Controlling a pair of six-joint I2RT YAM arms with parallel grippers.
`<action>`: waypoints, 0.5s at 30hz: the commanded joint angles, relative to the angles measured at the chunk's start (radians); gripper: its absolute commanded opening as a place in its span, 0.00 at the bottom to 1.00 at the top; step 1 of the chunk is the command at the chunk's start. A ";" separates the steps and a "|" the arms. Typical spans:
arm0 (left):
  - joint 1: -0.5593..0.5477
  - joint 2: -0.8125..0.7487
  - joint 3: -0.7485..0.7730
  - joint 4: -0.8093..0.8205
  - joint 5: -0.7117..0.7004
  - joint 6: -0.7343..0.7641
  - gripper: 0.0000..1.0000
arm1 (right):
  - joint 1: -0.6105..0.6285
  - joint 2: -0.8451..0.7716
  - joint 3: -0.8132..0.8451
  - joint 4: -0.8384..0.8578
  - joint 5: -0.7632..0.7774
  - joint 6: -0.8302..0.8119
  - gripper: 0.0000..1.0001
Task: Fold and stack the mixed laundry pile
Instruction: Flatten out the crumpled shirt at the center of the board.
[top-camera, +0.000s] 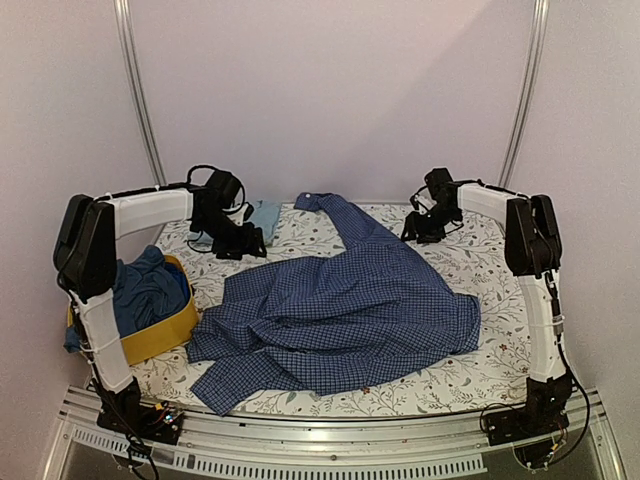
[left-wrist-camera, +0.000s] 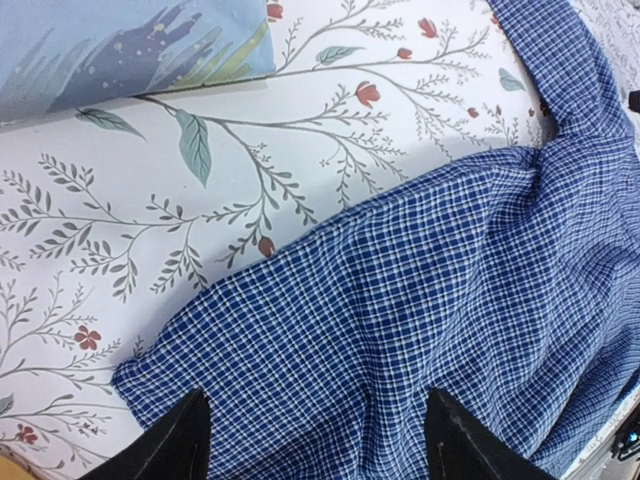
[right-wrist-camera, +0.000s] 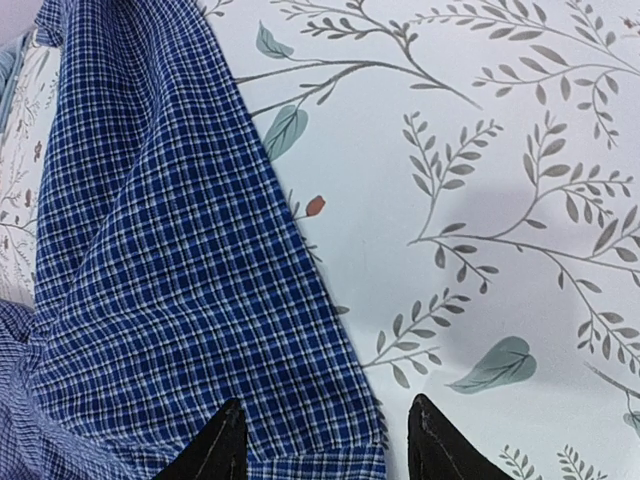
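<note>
The navy-and-white checked shirt (top-camera: 340, 320) lies spread and rumpled over the middle of the table, one sleeve reaching to the back. My left gripper (top-camera: 240, 245) hovers at the shirt's back left part, and its wrist view shows open jaws (left-wrist-camera: 320, 440) over the checked cloth (left-wrist-camera: 420, 300) with nothing pinched. My right gripper (top-camera: 425, 230) is at the back right by the sleeve. There the jaws (right-wrist-camera: 325, 440) stand open astride the sleeve's hemmed edge (right-wrist-camera: 180, 280). A folded light blue T-shirt (top-camera: 265, 215) lies at the back, also seen as the light blue T-shirt (left-wrist-camera: 120, 50) with print.
A yellow fabric basket (top-camera: 165, 335) at the left holds darker blue clothes (top-camera: 145, 290). The floral table cover (top-camera: 480, 270) shows bare at the right and along the front. The metal table edge (top-camera: 330, 440) runs across the front between the arm bases.
</note>
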 joint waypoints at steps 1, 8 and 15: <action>0.016 0.023 0.025 0.010 -0.026 0.002 0.73 | 0.053 0.073 0.083 -0.047 0.143 -0.059 0.54; 0.028 0.047 0.045 0.007 -0.043 0.002 0.76 | 0.142 0.144 0.076 -0.082 0.370 -0.112 0.53; 0.026 0.148 0.102 -0.055 -0.032 0.006 0.73 | 0.099 0.138 -0.012 -0.117 0.462 -0.099 0.28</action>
